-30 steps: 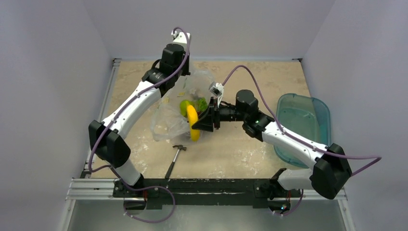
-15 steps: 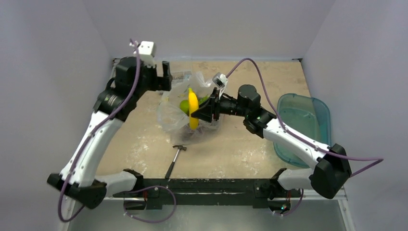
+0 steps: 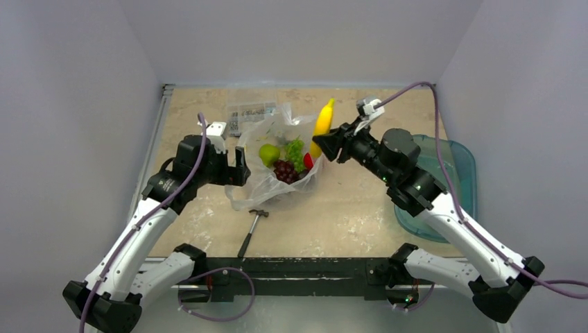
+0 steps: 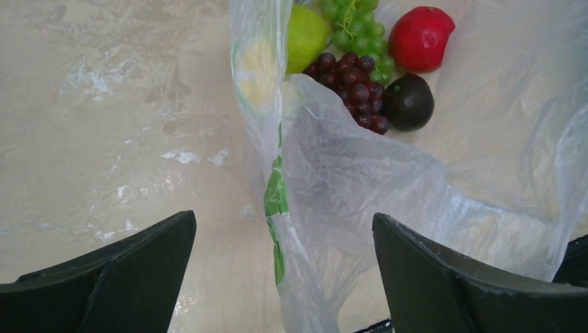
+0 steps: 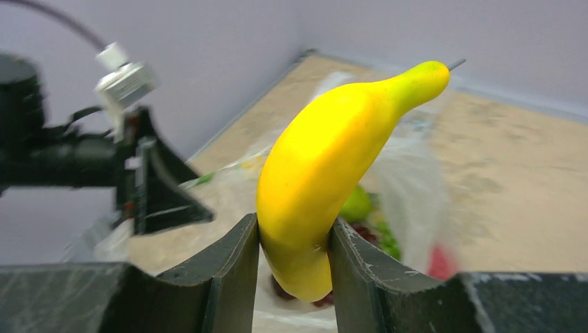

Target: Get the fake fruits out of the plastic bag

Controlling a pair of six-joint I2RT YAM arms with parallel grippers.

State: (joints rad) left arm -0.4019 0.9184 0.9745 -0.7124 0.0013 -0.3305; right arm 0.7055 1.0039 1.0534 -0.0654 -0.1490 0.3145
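Now my right gripper [image 5: 295, 243] clamps the glossy yellow plastic banana [image 5: 333, 159] clear of the crinkly transparent plastic bag [image 4: 360, 173]. My left gripper [image 4: 283, 222] gapes empty astride its edge, likely to steady it.

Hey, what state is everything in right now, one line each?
plastic bag: lying slumped, mouth open.
banana: raised over the bag, gripped.
right pincer: shut on banana.
left pincer: open, at the bag's edge.
other fruits: inside the bag.
hammer: lying flat, untouched.
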